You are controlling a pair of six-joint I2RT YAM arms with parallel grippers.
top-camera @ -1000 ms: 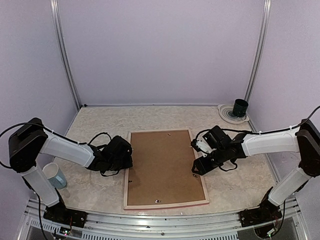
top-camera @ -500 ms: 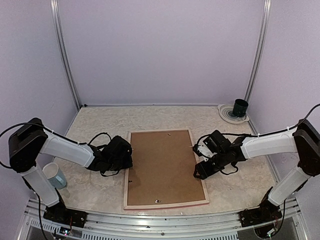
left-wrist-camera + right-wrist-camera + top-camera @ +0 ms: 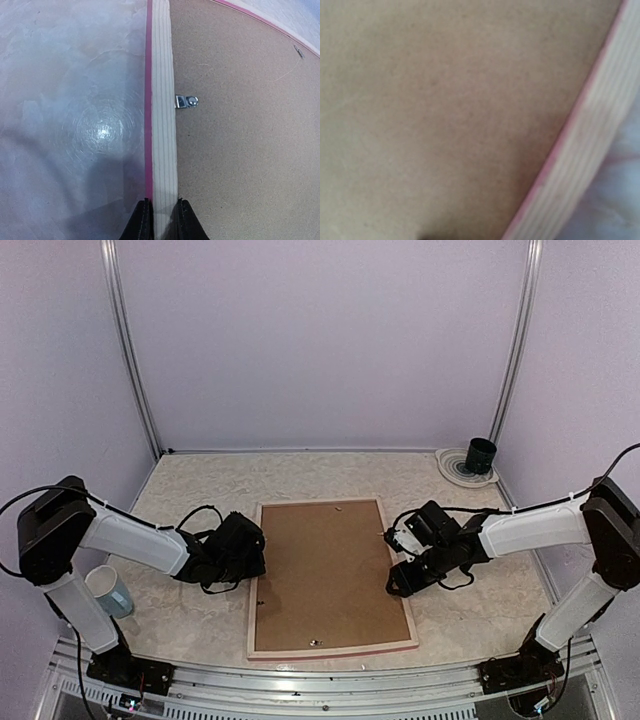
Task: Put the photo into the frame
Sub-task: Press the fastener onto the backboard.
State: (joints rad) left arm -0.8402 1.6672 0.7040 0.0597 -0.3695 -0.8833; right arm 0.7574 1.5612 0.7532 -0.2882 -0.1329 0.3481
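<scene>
Frame pale grained wood; backing board matt.

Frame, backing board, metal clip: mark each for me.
frame [image 3: 164,100], left wrist view, pale wood back of its rail.
backing board [image 3: 328,570], top external view, middle of the brown panel.
metal clip [image 3: 186,101], left wrist view, its silver tab.

Centre: you are seeing the frame lying flat on the counter, the backing board sitting inside it.
Left: your left fingers are straddling the frame's left rail, one on each side.
Right: your right fingers are sitting at its right rail.
Near left: a cup is standing beside the left arm.
Far right: a second cup is sitting on a plate.
</scene>
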